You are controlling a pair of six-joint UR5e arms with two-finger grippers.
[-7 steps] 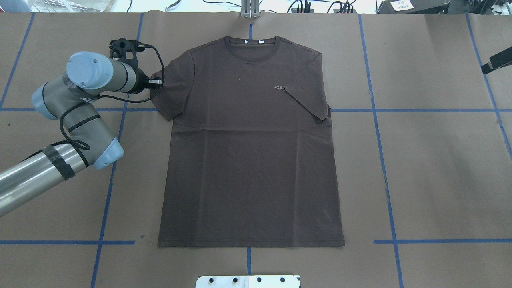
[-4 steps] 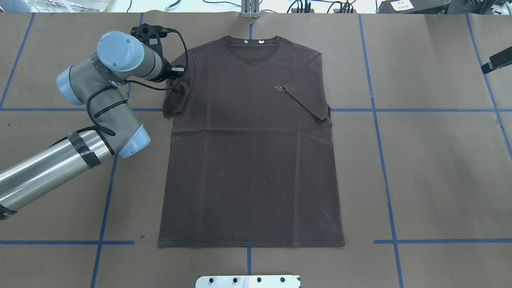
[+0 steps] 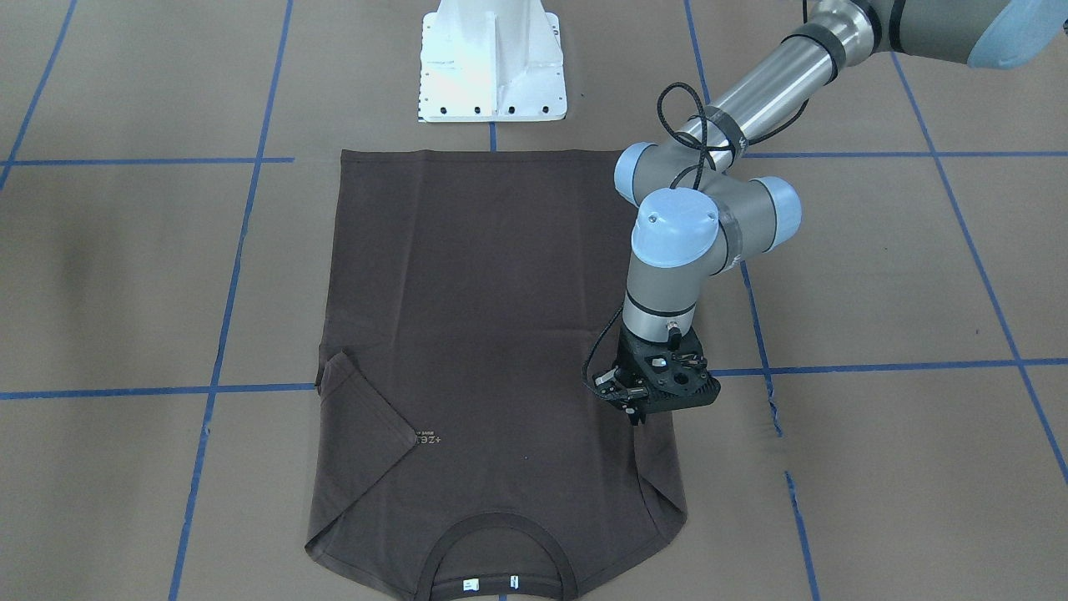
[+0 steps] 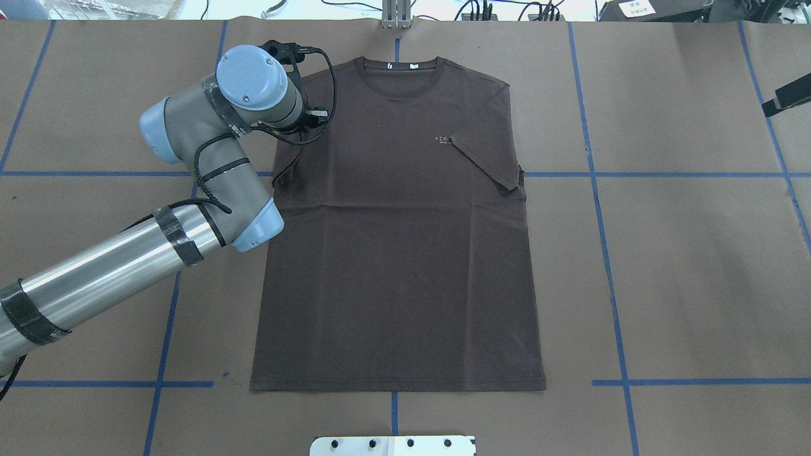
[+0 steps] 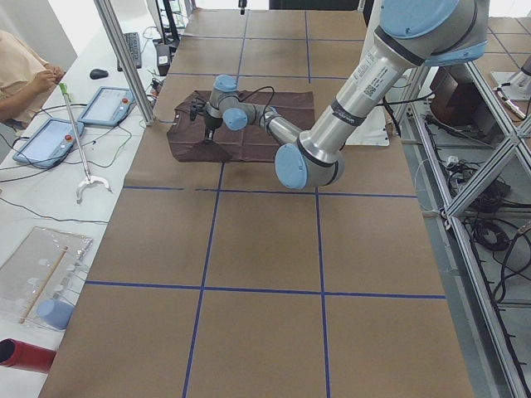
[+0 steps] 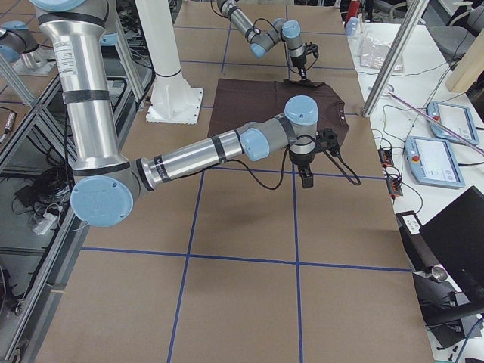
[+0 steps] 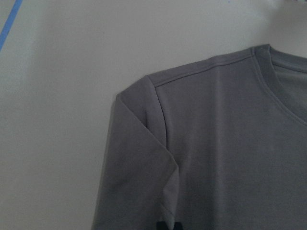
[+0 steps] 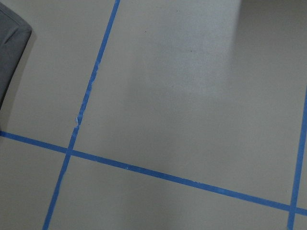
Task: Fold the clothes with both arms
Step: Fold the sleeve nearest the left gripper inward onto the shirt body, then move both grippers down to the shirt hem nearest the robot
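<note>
The dark brown T-shirt lies flat, face up, with its collar at the far edge. One sleeve is folded in up to the chest lettering. My left arm hovers over the other shoulder. The left gripper is shut on that sleeve's edge, which is lifted and drawn inward over the body. In the left wrist view the gripper shows at the bottom edge, pinching cloth, with the folded shoulder ahead. The right gripper hangs above bare paper off the shirt's side; I cannot tell its state.
The table is covered in brown paper crossed by blue tape lines. The white pedestal base stands behind the shirt's hem. Tablets, a person's arm and a metal post line the far side.
The left arm has swung rightward from beside the shirt to over its shoulder, pulling the sleeve inward with it. The rest of the shirt has stayed put.
</note>
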